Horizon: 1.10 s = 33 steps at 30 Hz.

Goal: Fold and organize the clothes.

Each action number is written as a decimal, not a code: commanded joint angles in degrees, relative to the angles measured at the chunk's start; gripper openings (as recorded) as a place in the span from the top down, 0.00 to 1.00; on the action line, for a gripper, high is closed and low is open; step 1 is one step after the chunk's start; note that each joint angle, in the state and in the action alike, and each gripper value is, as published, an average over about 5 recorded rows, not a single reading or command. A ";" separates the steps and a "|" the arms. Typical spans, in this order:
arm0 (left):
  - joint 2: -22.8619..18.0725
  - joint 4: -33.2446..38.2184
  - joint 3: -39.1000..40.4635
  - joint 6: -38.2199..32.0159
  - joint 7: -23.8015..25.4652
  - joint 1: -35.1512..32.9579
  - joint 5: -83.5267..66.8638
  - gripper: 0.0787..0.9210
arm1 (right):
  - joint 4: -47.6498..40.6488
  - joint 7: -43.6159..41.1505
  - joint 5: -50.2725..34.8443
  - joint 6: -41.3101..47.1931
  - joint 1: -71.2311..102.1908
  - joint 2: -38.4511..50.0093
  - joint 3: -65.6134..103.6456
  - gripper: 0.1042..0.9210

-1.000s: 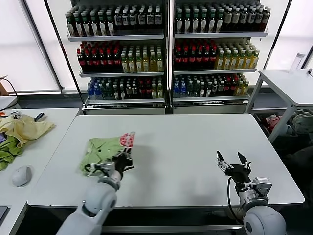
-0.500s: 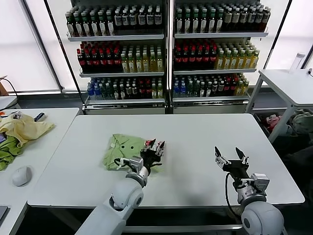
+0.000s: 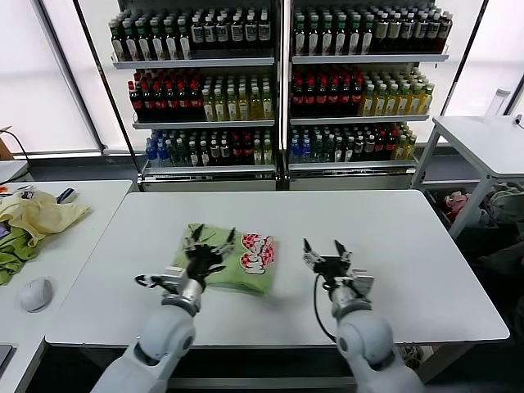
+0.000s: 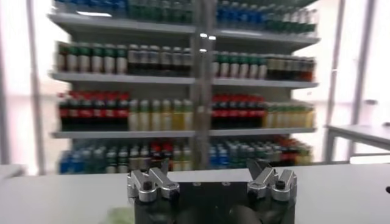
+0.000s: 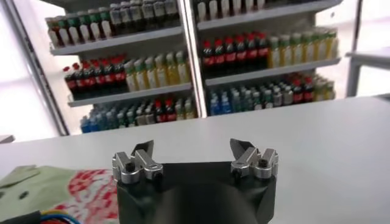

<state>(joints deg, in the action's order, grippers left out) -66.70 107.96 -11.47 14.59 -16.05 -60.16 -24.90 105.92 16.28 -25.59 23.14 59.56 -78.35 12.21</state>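
Light green collared cotton shirt (image 3: 227,264) lies folded on the white table (image 3: 393,237); my left gripper (image 3: 209,244) hovers spread above it, right gripper (image 3: 325,255) spread beside it.

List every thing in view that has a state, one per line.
shirt: folded, flat on the table, red-and-white print up, held by neither tool
left tool: open, over the shirt
right tool: open, empty, beside the shirt
yellow garment: crumpled on the side table
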 commanded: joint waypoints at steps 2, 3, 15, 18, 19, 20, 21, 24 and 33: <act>6.67 3.45 -15.62 -3.05 -2.51 -11.35 2.07 0.12 | -25.24 6.51 -1.42 0.54 -17.20 -12.38 -16.33 0.12; 6.39 3.44 -15.83 -3.11 -2.60 -11.59 2.17 0.12 | -26.42 6.73 -1.35 0.68 -17.49 -12.87 -16.66 0.12; 5.88 2.97 -16.09 -3.18 -2.98 -11.69 1.81 0.12 | -30.00 11.45 -2.51 2.64 -17.44 -13.89 -17.13 0.12; 6.11 3.05 -15.86 -3.09 -3.04 -11.58 1.64 0.12 | -28.11 12.30 -3.58 2.38 -16.57 -13.59 -16.91 0.15; 6.16 3.08 -15.74 -3.06 -3.05 -11.54 1.62 0.12 | -27.47 12.29 -3.66 2.20 -16.29 -13.42 -16.91 0.17; 6.20 3.11 -15.61 -3.03 -3.07 -11.47 1.59 0.12 | -26.83 12.19 -3.53 2.01 -16.05 -13.15 -16.91 0.20; 6.23 3.12 -15.48 -3.00 -3.08 -11.40 1.58 0.12 | -26.32 12.02 -3.29 1.85 -15.88 -12.86 -16.91 0.24; 6.32 3.11 -15.05 -2.96 -3.10 -11.13 1.53 0.12 | -25.24 11.06 -1.78 1.96 -15.84 -11.41 -16.55 0.35; 6.88 2.78 -14.18 -2.94 -2.94 -10.75 1.31 0.12 | -25.06 1.59 7.24 3.47 -18.19 -1.00 -13.52 0.66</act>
<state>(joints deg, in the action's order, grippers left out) -60.29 110.73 -25.21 11.82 -18.94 -70.35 -23.59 80.99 24.31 -24.76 25.86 43.24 -87.27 -2.56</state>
